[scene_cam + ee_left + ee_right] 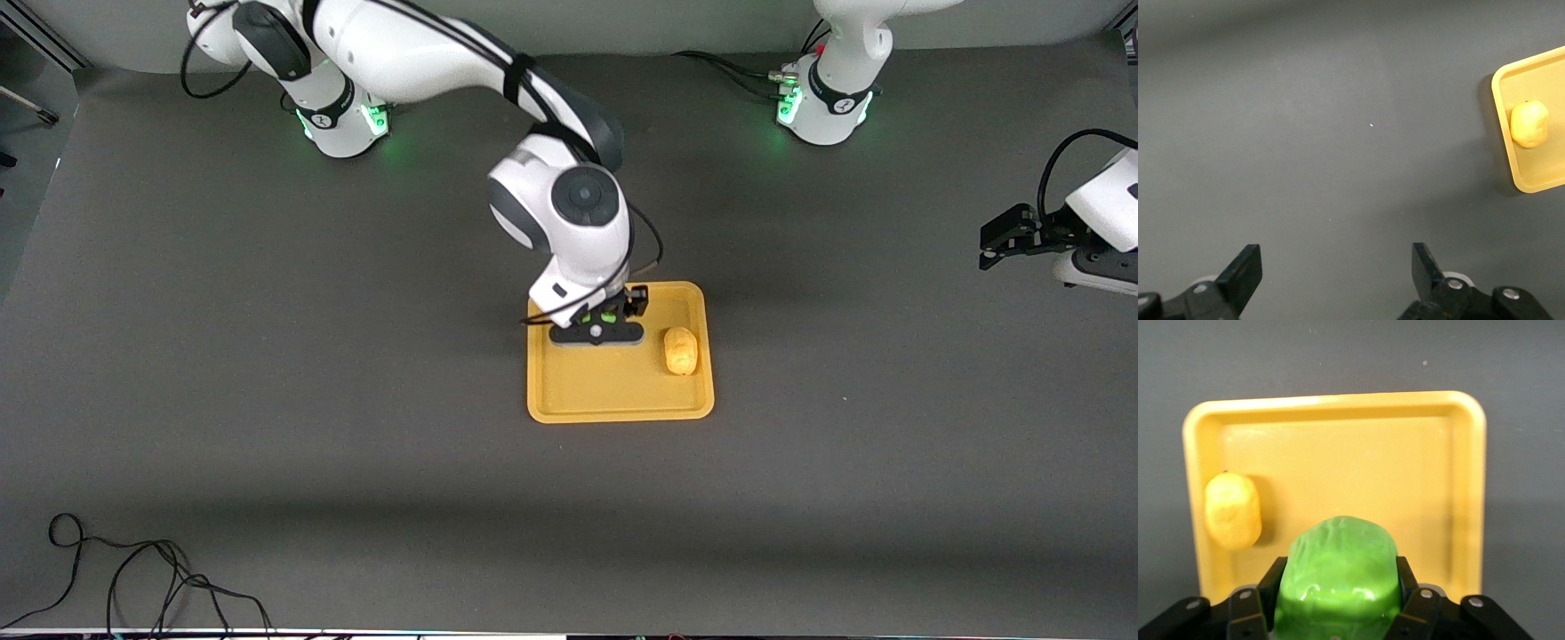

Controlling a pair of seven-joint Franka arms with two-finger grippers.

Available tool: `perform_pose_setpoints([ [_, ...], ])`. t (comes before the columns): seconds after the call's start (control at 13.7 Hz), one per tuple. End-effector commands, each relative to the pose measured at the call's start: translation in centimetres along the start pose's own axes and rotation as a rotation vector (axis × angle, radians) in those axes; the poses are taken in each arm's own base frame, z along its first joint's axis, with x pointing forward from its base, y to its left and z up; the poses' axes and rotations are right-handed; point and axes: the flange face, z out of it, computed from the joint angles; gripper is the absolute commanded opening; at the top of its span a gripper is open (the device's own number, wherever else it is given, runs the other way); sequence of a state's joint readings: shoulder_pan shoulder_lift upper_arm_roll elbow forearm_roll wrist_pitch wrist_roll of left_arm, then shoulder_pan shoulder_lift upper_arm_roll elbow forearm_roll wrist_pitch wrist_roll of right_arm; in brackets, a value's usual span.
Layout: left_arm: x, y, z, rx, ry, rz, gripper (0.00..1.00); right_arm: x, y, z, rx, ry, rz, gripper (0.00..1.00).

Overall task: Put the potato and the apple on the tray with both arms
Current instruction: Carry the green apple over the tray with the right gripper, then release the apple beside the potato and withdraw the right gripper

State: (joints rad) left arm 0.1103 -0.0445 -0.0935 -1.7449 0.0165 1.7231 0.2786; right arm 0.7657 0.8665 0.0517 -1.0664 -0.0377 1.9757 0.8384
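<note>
— Loose black cable (pixel 133 578) curls at the table's (pixel 267 400) camera-side edge, by the corner at the right arm's end. What comes next, going down in size?

— Table first, then the right arm (pixel 427 62) reaching from its base to the middle, then the tray (pixel 622 400), which sits about mid-table.

— How much of the job looks finished?

— Half, by the look of it. The potato (pixel 680 350) already lies inside the tray, along the rim toward the left arm's end. The apple (pixel 1338 577) is not down yet: the right gripper (pixel 597 318) is clamped on it over the part of the tray farther from the camera. Lowering and releasing appear to be all that is left.

— And the other arm?

— The left gripper (pixel 1009 236) waits at the table edge on its own side, fingers (pixel 1245 273) spread wide with nothing between them.

— Any brand, label or writing?

— None readable. The bases carry a small dark mark, too small to make out.
</note>
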Motion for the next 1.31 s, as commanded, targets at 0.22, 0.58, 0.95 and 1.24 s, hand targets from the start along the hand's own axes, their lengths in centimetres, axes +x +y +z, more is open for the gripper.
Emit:
perform_pose_setpoints([
  [0.22, 1.1, -1.1, -1.2, -0.009, 0.022, -0.012, 1.0, -1.2, -2.4, 7.7, -0.028, 0.063, -0.048, 0.46],
  [0.58, 0.8, -1.3, -0.5, -0.014, -0.029, -0.047, 1.0, -0.5, -1.6, 10.5, -0.026, 0.077, -0.04, 0.59],
  [0.95, 0.2, -3.0, -0.8, -0.009, -0.025, -0.078, 1.0, 0.7, -1.3, 7.7, -0.01, 0.109, 0.0, 1.0],
  [1.24, 0.3, -2.7, -0.5, -0.015, -0.03, -0.071, 1.0, 0.5, 0.1, -5.2, -0.053, 0.086, 0.024, 1.0],
])
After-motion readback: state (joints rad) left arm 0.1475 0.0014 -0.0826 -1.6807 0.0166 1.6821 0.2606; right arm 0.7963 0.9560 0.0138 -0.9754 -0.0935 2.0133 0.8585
